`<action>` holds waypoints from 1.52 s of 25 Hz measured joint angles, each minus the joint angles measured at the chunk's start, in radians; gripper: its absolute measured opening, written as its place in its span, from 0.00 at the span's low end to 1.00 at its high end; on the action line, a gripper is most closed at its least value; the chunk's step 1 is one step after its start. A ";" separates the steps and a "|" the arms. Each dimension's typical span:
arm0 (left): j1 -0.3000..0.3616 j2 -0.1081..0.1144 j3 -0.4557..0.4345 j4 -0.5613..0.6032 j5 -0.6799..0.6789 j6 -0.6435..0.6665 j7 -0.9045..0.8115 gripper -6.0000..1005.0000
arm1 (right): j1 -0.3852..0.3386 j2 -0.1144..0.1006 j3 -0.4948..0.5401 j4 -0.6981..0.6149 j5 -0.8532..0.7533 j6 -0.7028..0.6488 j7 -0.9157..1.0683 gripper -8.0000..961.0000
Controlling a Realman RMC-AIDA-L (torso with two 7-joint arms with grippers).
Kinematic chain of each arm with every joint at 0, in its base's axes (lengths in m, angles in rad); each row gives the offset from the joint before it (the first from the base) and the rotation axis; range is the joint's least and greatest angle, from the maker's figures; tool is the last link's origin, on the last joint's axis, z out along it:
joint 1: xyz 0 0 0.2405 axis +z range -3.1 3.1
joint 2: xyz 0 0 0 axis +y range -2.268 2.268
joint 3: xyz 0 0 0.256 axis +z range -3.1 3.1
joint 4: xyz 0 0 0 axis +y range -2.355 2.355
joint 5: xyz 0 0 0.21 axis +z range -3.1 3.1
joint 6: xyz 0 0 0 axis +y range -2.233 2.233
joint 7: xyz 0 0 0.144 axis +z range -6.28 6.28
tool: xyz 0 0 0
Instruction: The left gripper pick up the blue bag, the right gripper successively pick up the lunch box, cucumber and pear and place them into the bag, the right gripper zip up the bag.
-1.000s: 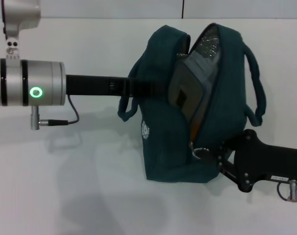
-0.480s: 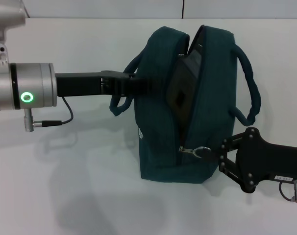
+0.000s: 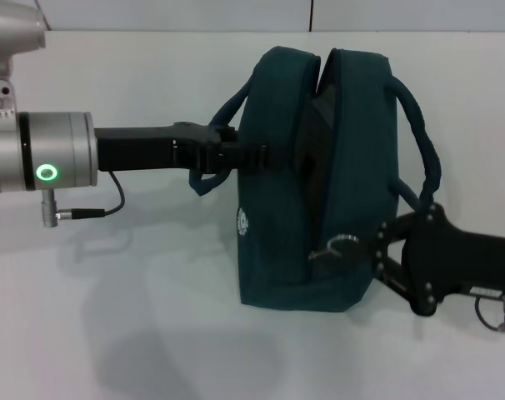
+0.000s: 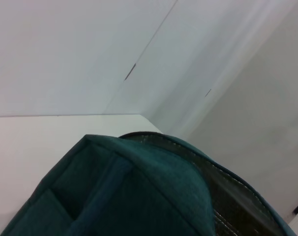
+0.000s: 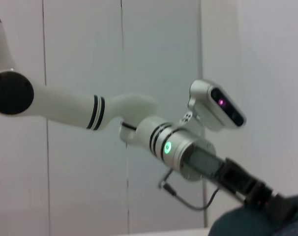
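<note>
Zipping step: blue bag (image 3: 277, 175) stands on the table (image 3: 111, 333), left gripper (image 3: 236, 157) letting go of its handle; right gripper (image 3: 373, 250), jaws pinching the zip ring (image 3: 342, 244), must next pull it along

1. Silver cylindrical left wrist (image 3: 44, 162) with black bands and glowing green ring light (image 3: 46, 173).
2. Thin black cable (image 3: 102, 204) looped beneath from a metal plug.
3. Matte black right pincer (image 3: 377, 254) housing, studded with small screws.
</note>
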 joint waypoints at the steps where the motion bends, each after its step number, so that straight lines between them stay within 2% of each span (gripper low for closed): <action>1: 0.000 -0.001 -0.001 0.000 -0.003 -0.001 0.001 0.57 | 0.000 0.000 0.000 -0.002 0.011 -0.002 -0.002 0.02; 5: -0.001 -0.002 -0.009 0.000 -0.017 -0.005 0.008 0.73 | 0.001 0.000 0.000 -0.008 0.058 -0.011 -0.014 0.02; 10: 0.001 -0.004 -0.045 -0.001 -0.036 -0.007 0.035 0.88 | 0.008 0.002 -0.002 -0.022 0.085 -0.013 -0.023 0.02; 18: 0.035 -0.002 -0.108 -0.019 -0.129 -0.005 0.101 0.87 | 0.024 0.004 -0.001 -0.069 0.153 0.006 -0.024 0.02; 24: 0.080 0.001 -0.151 -0.030 -0.185 0.001 0.144 0.87 | 0.074 0.004 0.000 -0.077 0.201 0.087 -0.020 0.02; 33: 0.122 0.005 -0.199 -0.031 -0.189 0.003 0.147 0.86 | 0.179 0.006 0.000 -0.074 0.203 0.180 -0.020 0.02; 38: 0.144 0.016 -0.200 -0.030 -0.189 0.010 0.142 0.86 | 0.211 0.007 -0.003 -0.081 0.204 0.179 -0.022 0.01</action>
